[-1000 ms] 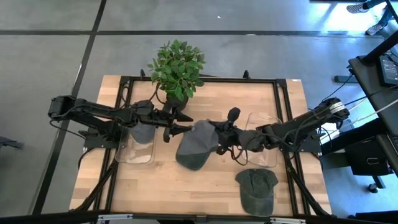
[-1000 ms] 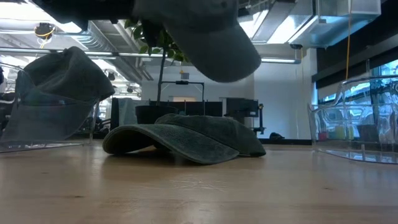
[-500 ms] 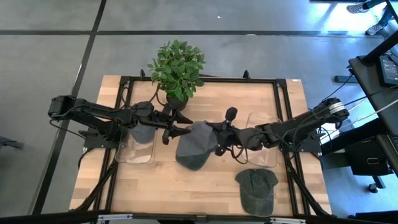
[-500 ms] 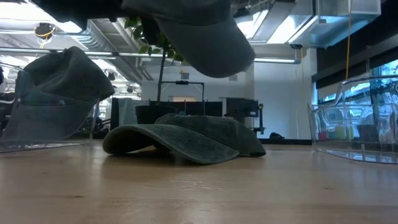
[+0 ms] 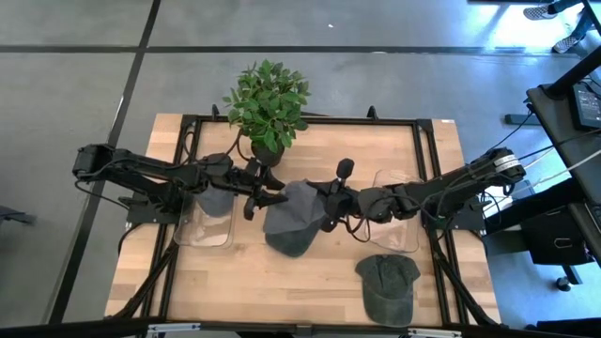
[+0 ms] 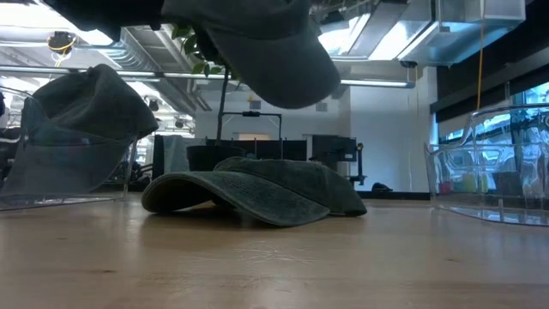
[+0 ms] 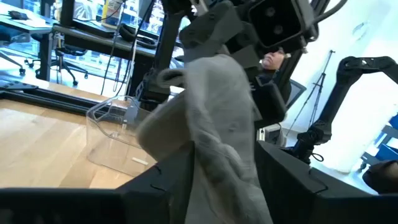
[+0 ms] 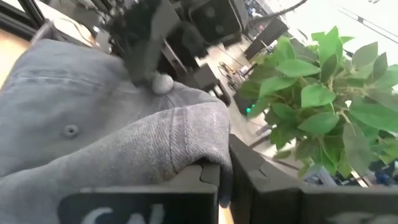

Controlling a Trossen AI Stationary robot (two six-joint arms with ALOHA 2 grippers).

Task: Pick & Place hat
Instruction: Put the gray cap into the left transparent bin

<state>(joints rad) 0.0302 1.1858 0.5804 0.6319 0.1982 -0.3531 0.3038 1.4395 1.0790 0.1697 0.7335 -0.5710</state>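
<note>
A: Grey hat [image 5: 293, 218] hangs above table [image 5: 310, 282] centre, pinched at its 3 o'clock edge by the right end effector [image 5: 331, 208].

B: Left end effector [image 5: 266, 192] sits at the hat's 9 o'clock, fingers straddling the fabric; grip uncertain.

A: Best that the left clamps fully on cloth before the right lets go, or the hat drops.

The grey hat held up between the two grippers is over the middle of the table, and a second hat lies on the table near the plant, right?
Not quite. The high view shows the second hat at the front right corner, far from the plant. The grey hat is over the middle of the table, held up between the grippers.
</note>
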